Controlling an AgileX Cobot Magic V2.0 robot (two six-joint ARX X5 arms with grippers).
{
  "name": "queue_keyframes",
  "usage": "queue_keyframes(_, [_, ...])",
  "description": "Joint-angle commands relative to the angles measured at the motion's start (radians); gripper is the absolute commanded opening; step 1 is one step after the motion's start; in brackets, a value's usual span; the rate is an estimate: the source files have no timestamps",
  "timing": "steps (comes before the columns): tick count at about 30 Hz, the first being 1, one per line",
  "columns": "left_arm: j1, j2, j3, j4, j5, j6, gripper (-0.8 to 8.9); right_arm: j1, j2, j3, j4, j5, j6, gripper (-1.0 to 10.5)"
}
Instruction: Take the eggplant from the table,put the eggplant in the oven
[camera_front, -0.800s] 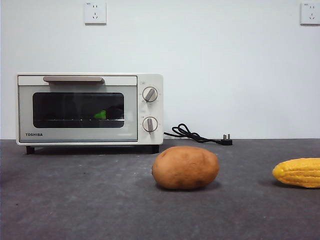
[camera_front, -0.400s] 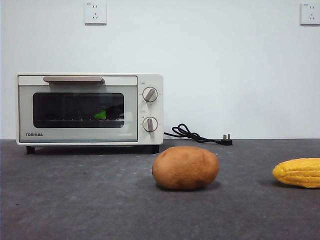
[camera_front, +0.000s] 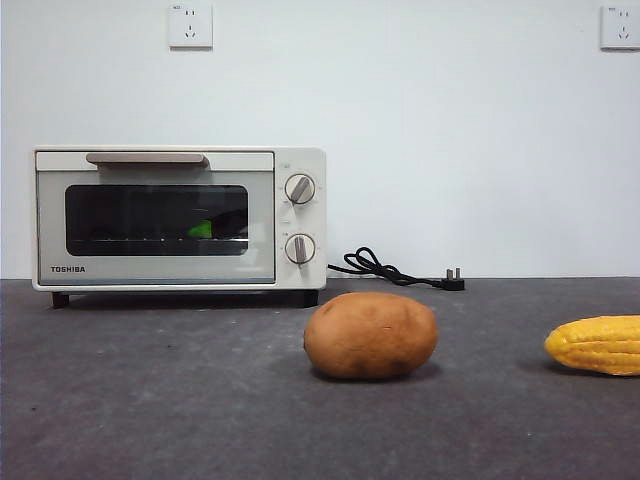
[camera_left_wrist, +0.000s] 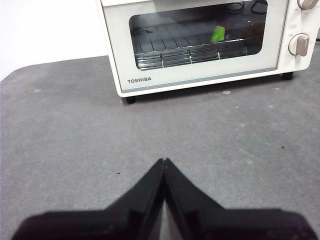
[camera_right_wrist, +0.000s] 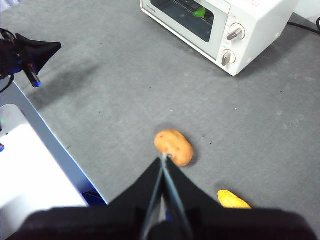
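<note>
The cream-white oven (camera_front: 180, 218) stands at the back left of the dark grey table (camera_front: 150, 400), with its glass door closed. Through the window only the eggplant's green stem cap (camera_front: 201, 230) shows on the rack; its purple body is lost in the dark interior. The left wrist view looks at the oven (camera_left_wrist: 200, 45) and the green cap (camera_left_wrist: 218, 34) from a distance, with my left gripper (camera_left_wrist: 164, 161) shut on nothing above bare table. My right gripper (camera_right_wrist: 164, 157) is also shut and empty, high above the potato (camera_right_wrist: 174, 147). Neither arm appears in the front view.
A brown potato (camera_front: 370, 335) lies mid-table in front of the oven's right side. A yellow corn cob (camera_front: 597, 344) sits at the right edge. The oven's black cord and plug (camera_front: 395, 270) lie behind, by the wall.
</note>
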Motion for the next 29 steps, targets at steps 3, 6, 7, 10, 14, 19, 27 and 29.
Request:
queue_keyframes(3, [-0.002, 0.001, -0.010, 0.012, -0.001, -0.019, -0.04, 0.002, 0.001, -0.003, -0.023, 0.001, -0.004, 0.0])
queue_keyframes(6, [-0.002, 0.005, -0.010, 0.012, 0.000, -0.019, -0.04, 0.002, 0.001, -0.003, -0.023, 0.001, -0.004, 0.0])
queue_keyframes(7, [-0.002, 0.006, -0.010, 0.012, 0.000, -0.019, -0.04, 0.002, 0.001, -0.003, -0.023, 0.001, -0.004, 0.0])
queue_keyframes(10, [-0.002, 0.008, -0.010, 0.012, 0.000, -0.019, -0.04, 0.002, 0.001, -0.003, -0.023, 0.001, -0.004, 0.0])
queue_keyframes(14, [-0.002, 0.010, -0.010, 0.012, 0.000, -0.019, -0.04, 0.002, 0.001, -0.003, -0.023, 0.001, -0.004, 0.0])
queue_keyframes(19, [-0.002, 0.010, -0.010, 0.012, 0.000, -0.019, -0.04, 0.002, 0.001, -0.003, -0.023, 0.004, -0.004, 0.0])
queue_keyframes(27, [-0.002, 0.010, -0.010, 0.012, 0.000, -0.019, -0.04, -0.093, -0.055, -0.003, -0.012, 0.086, -0.082, 0.0])
queue_keyframes(29, [-0.002, 0.010, -0.010, 0.012, 0.000, -0.019, -0.04, -0.167, -0.095, -0.004, 0.042, 0.044, -0.078, 0.0])
